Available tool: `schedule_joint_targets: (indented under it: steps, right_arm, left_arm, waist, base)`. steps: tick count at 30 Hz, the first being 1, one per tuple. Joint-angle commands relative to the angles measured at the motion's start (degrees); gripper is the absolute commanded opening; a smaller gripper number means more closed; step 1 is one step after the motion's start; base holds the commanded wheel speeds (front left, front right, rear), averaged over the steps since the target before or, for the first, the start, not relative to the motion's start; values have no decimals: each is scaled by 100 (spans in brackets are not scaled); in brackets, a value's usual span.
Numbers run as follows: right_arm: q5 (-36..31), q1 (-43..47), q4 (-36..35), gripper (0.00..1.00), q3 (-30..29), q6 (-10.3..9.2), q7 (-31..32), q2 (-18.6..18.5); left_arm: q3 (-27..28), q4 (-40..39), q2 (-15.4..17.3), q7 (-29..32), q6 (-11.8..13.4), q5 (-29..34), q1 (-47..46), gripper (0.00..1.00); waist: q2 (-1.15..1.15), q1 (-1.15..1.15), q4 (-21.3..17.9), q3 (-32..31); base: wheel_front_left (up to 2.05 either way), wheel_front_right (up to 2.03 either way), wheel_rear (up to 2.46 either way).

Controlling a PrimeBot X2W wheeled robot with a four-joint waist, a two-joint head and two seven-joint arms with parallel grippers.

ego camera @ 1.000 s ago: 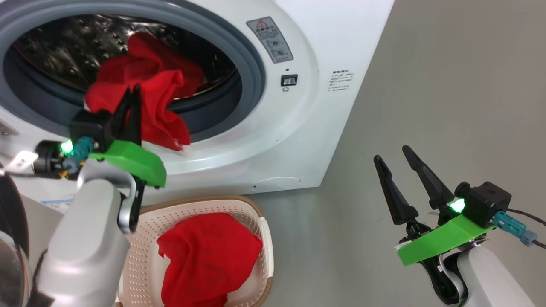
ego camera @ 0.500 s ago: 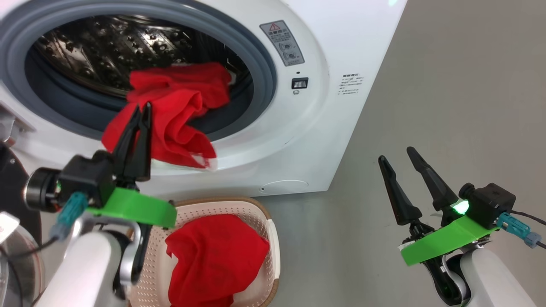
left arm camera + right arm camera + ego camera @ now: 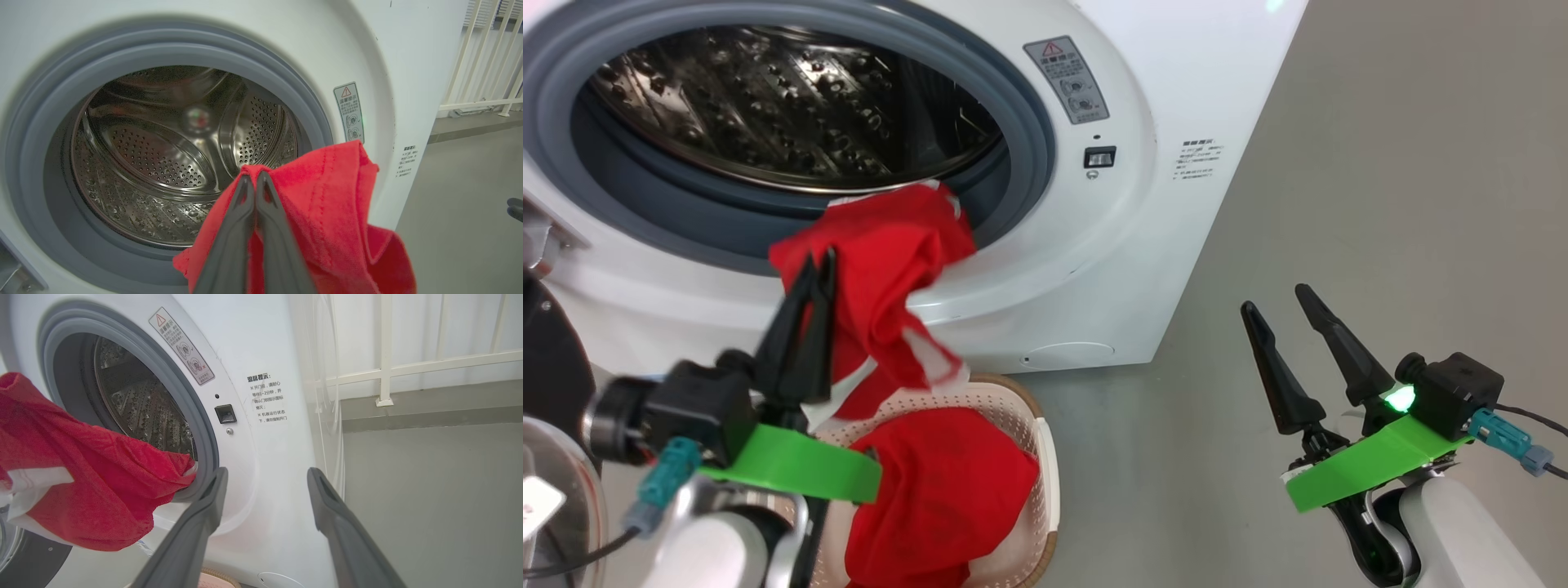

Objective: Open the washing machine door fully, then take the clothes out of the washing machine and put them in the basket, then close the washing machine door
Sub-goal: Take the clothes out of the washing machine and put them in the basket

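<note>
While the left gripper (image 3: 818, 263) sits low and left of centre in the head view, its two dark fingers are pinched tight together on a red garment (image 3: 882, 261) with white trim. That cloth is clear of the steel drum (image 3: 792, 98), folks! It hangs in front of the lower lip of the grey gasket (image 3: 1029, 139), with its white-edged tail dangling just above the basket (image 3: 1043, 474).

Down at the bottom of the frame, the cream basket with its brown rim stands on the floor (image 3: 1339, 163) right in front of the washing machine (image 3: 1143, 245). A second red garment (image 3: 939, 482) is heaped inside it.

Over in the left wrist view, the fingertips (image 3: 245, 183) meet with no gap, red fabric bunched around them and spilling toward the lower right. The perforated drum gapes behind.

The washing machine door (image 3: 551, 367) is swung open. Its black rim shows at the left edge of the head view.

And the right gripper (image 3: 1274, 298)? Lower right of the frame, fingers spread well apart, holding nothing, hovering over bare grey floor well away from the basket. Its own wrist camera looks between those parted fingers at the washer's white front and the warning label (image 3: 182, 347), with the held garment filling the left side.
</note>
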Motion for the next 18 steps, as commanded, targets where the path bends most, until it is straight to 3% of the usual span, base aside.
schedule_joint_targets:
  steps: [1,11,18]
  right_arm:
    - [66,11,-134,100,107,9,-27,-23]
    - [61,-11,-131,100,96,9,-27,-24]
    - [63,-60,-120,100,125,9,-27,-30]
  left_arm:
    - [186,-76,108,-1,14,-38,-23,0]
    - [-26,1104,-109,-240,-203,-337,223,0]
    - [-214,2608,-329,-541,-590,-552,157,0]
  waist:
    - [0,0,-16,17]
    - [0,0,-60,101]
    - [0,0,-93,149]
  base:
    - [0,0,0]
    - [0,0,0]
    - [0,0,0]
